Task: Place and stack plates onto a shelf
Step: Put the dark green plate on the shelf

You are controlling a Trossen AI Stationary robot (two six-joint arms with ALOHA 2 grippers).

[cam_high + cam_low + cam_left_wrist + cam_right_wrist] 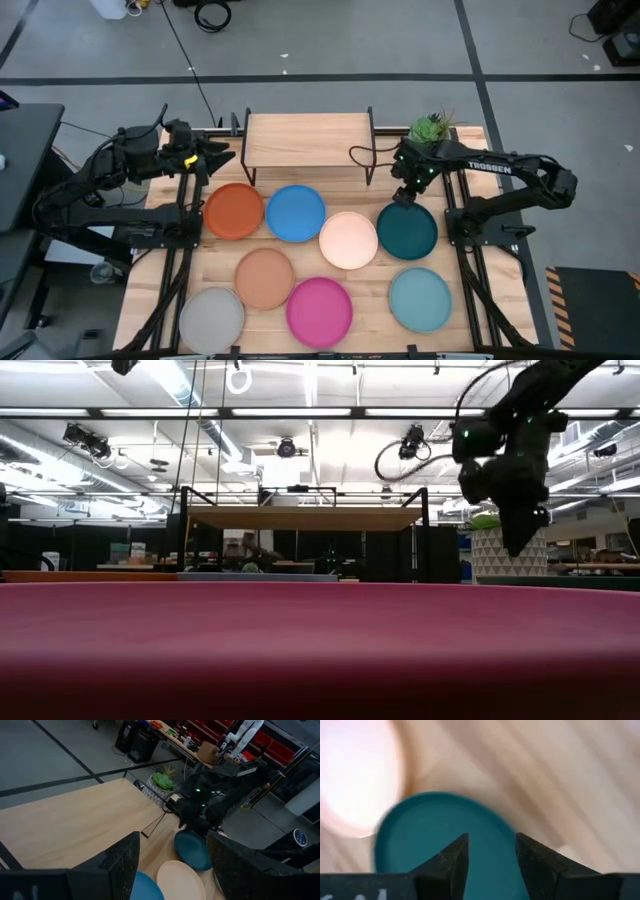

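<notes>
The right end effector (405,195) hovers with fingers parted and empty over the far rim of the round matte dark teal plate (408,230), which lies flat on the slatted wooden desk (365,290). A shallow bite could let it slip.

A robotics lab or workshop: grey concrete floor (400,40) marked with dark tape lines, ceiling strip lights (300,412) and exposed ducting, red parts bins (280,750) on racks, cables (210,14) trailing across the floor.
</notes>
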